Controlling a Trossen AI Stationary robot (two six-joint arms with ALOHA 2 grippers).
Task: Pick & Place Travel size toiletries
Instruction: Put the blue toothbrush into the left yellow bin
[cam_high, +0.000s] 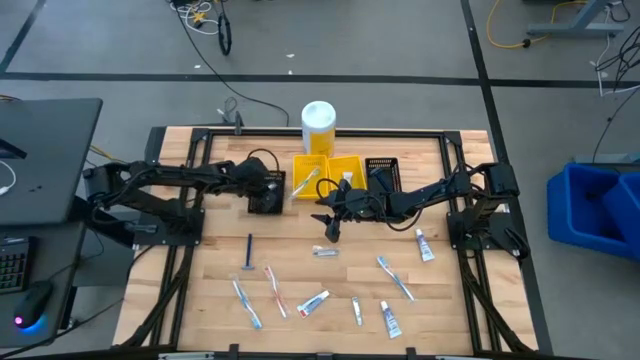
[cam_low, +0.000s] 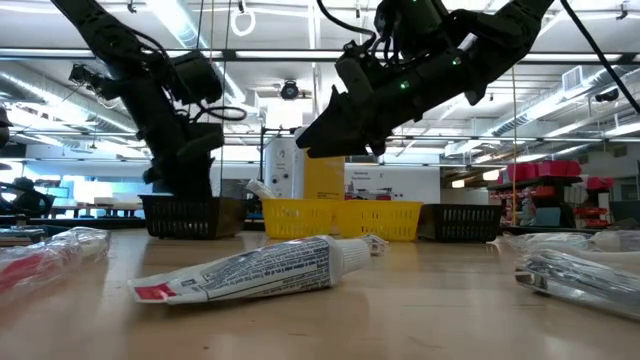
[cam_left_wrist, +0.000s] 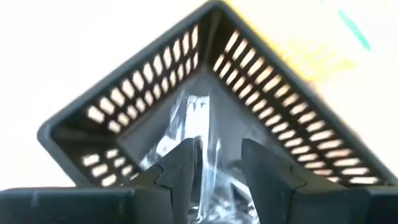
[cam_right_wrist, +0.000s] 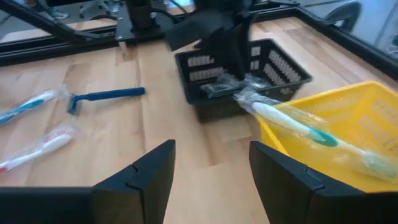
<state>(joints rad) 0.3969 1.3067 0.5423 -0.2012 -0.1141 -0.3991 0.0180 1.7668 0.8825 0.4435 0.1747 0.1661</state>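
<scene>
Table: we see bare wooden planks under both arms, with toiletries strewn on the side of the pincers away from the bins.
White-and-yellow container: stands upright beyond the yellow bins, well apart from both pincers.
Yellow bins: two side by side, between the two pincers; a wrapped toothbrush leans over one rim, its long axis slanting out toward the left black bin.
Left black bin: directly beneath the left gripper, whose fingers stand a narrow gap apart around a clear crinkled wrapper that runs lengthwise into the bin.
Right black bin: just behind the right arm.
Right gripper: we find it raised above the table with its fingers spread wide and holding nothing.
Blue razor: lies flat well to the left-arm side of the right gripper.
Toothpaste tube: lies flat in the low view, cap end to the right.
</scene>
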